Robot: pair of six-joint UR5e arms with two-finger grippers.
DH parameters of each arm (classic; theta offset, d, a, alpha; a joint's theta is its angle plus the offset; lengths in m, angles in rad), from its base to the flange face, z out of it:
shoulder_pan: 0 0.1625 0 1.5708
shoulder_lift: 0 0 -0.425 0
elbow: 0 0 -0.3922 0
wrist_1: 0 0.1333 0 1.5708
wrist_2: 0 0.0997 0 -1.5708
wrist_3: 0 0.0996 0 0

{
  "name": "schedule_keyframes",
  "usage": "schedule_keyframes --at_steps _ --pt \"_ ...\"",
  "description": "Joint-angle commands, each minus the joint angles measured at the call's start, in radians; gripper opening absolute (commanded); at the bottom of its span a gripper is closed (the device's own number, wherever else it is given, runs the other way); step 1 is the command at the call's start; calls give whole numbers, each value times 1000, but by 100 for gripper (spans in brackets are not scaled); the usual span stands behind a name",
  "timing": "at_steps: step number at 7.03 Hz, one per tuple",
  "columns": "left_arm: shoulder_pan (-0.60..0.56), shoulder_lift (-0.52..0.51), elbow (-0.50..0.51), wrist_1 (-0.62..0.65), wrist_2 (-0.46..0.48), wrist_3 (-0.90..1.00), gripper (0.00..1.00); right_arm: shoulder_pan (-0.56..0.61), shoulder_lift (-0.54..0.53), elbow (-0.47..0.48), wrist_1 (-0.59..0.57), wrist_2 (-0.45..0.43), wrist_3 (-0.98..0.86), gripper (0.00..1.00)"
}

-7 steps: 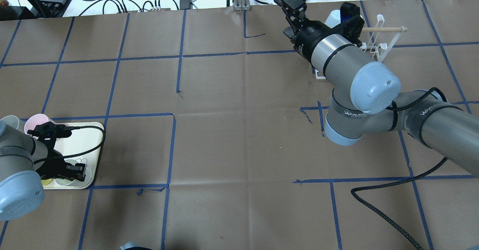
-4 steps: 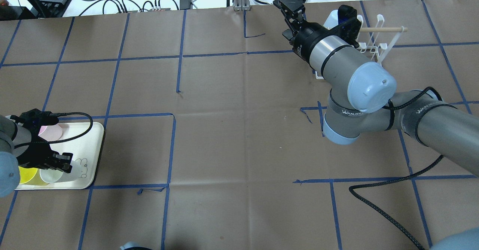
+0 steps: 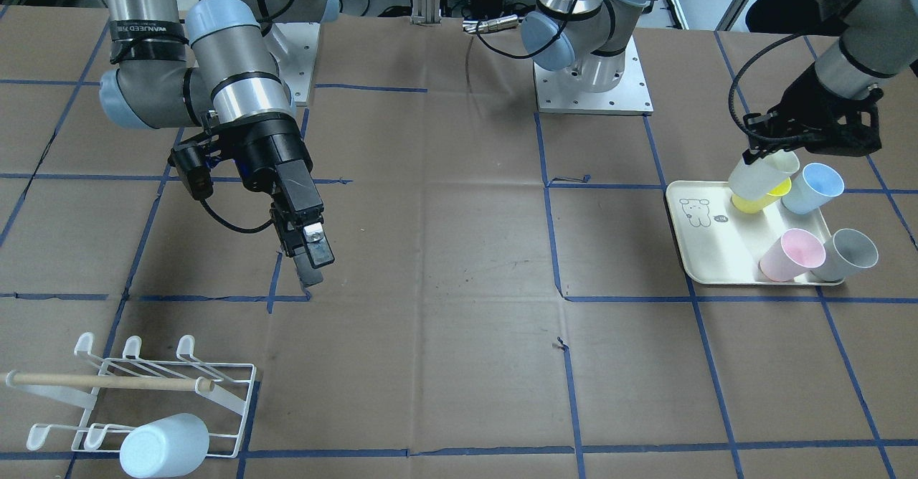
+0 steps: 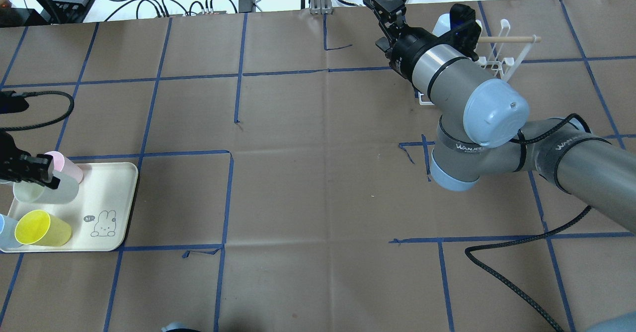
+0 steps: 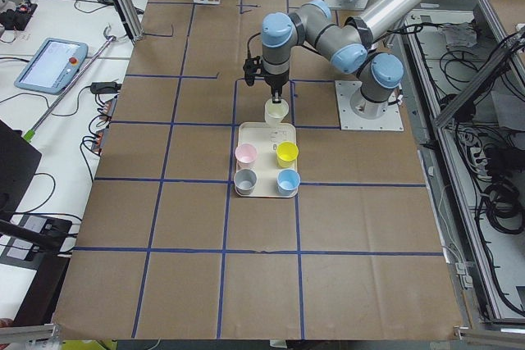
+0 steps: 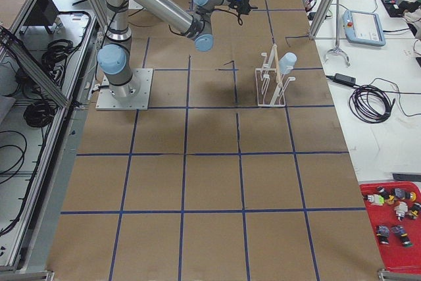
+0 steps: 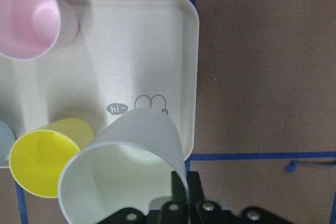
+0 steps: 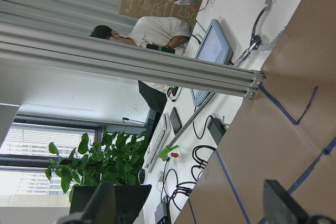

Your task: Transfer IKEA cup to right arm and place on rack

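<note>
The left gripper [image 7: 185, 187] is pressed shut on the rim of the cup [image 7: 131, 150] and holds it tilted above the tray [image 7: 131, 51], over the corner with the rabbit drawing. The cup is milky white with a faint green tint. It is tapered, has no handle, and is empty, its mouth turned up toward the wrist camera.

In the overhead view we see only the tip of this gripper at the picture's edge. The front-facing view shows more of the left arm [image 3: 853, 56] reaching in from above. It also shows four more cups on the tray: a yellow cup [image 3: 753, 203] just behind the held one, a blue cup [image 3: 810, 187], a pink cup [image 3: 792, 253] and a grey cup [image 3: 850, 253]. In the left side view the wrist points straight down over the tray's end.

The right gripper [image 3: 312, 255] hangs over the tabletop [image 4: 318, 173] with its fingers spread and nothing between them. The right wrist view shows both tips far apart, with a person at a desk and a plant [image 8: 84, 171] beyond. The right arm [image 4: 462, 83] is bent at the elbow, its wrist angled toward the tabletop's far edge. The rack [image 3: 143, 386] stands near that gripper, well apart from the tray, with a light blue cup [image 3: 163, 444] on one prong.
</note>
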Motion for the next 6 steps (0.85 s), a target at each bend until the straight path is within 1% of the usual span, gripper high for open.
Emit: schedule_keyframes --at_steps 1,2,3,4,5,6 --pt "-103 -138 283 -83 -112 7 0 -1 -1 0 1 -1 -3 100" --pt "-140 -173 358 -85 -242 10 0 -1 -1 -2 -1 -4 1 100" --pt "-150 -167 367 -65 -418 28 0 -1 -1 -5 1 -2 4 100" --pt "-155 -155 367 -45 -541 47 0 -4 -1 -5 1 -2 9 100" --pt "-186 -149 356 -1 -649 109 0 -4 0 -3 1 -2 7 100" --pt "-229 -144 341 51 -726 149 0 -4 3 -2 1 -2 7 100"
